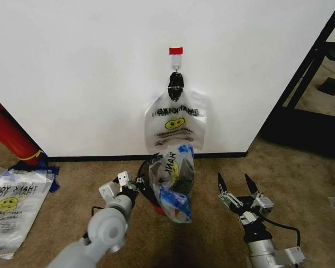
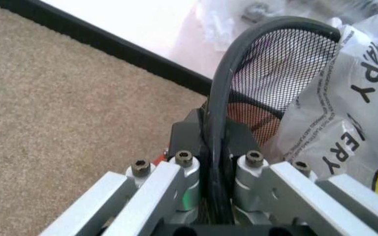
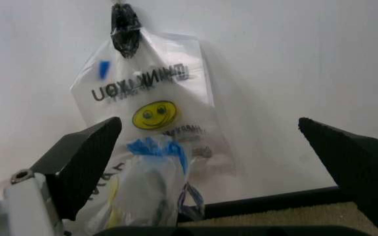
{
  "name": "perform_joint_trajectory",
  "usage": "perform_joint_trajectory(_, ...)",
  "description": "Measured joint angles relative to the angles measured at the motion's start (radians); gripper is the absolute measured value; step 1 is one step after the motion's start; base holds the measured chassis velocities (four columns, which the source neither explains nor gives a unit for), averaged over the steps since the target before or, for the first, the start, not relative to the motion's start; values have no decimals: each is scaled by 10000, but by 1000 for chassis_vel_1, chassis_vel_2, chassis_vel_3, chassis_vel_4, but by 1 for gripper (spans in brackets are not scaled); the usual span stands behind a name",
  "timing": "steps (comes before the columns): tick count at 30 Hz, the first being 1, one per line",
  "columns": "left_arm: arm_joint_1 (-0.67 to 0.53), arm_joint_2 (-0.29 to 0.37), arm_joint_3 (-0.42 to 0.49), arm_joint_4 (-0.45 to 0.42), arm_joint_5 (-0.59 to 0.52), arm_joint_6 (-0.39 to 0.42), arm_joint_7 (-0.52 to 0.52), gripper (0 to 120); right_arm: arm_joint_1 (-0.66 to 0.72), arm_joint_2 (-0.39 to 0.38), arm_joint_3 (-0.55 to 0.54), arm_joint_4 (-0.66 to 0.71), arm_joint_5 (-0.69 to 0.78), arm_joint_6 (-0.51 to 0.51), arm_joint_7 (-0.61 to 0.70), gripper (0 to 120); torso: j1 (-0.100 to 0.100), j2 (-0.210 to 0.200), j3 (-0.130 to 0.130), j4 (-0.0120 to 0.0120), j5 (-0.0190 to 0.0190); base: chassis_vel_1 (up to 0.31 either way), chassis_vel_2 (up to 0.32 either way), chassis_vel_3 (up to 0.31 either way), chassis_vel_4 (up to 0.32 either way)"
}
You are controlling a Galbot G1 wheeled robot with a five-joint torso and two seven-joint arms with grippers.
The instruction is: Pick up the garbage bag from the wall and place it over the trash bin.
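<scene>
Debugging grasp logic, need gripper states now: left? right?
Left gripper: shut on the trash bin rim.
Right gripper: open, holding nothing, beside the garbage bag.

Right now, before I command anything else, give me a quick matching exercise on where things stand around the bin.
Things:
1. left gripper
2. right gripper
3. garbage bag
4. bags under the black clip

States:
a. hanging on the wall
b. open, holding nothing
c. clamped on the trash bin rim
d. bunched over the bin

Pairs: 1-c, 2-b, 3-d, 4-a
</scene>
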Motion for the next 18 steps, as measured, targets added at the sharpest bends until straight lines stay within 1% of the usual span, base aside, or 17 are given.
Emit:
perform_joint_trajectory(2,6,-127,126,280,601,-10,-15,1,-73,-2,25,52,-2,24,42,100,0,0,0,-1,-2,0,0,0,0)
perform_joint_trajectory(4,7,-132,137,308,662,-10,-15,1,-78,-1,25,57,-2,26,46,100,0,0,0,-1,-1,0,0,0,0)
perform_joint_trajectory(5,6,-149,201,457,989,-10,-23,1,-108,1,25,77,-14,41,59,100,0,0,0,2,-1,0,0,0,0)
perform_joint_trajectory(6,-4,-154,236,518,1068,0,-34,1,-120,9,20,77,-34,56,61,100,0,0,0,4,-2,0,0,0,0)
perform_joint_trajectory(7,-33,-166,268,572,1086,19,-47,1,-138,37,-5,70,-84,91,62,100,0,0,0,5,0,0,0,0,0)
perform_joint_trajectory(10,-76,-235,389,773,1092,29,-45,1,-193,120,-84,-33,-211,198,61,100,0,0,0,-1,-2,0,0,0,0)
perform_joint_trajectory(14,-108,-336,441,1015,989,-14,-92,1,-239,228,-125,-70,-278,255,62,100,0,1,-1,4,2,0,0,0,0)
perform_joint_trajectory(18,-133,-385,450,1107,899,-16,-133,1,-259,258,-138,-70,-305,269,61,100,0,1,-2,2,1,0,0,0,0)
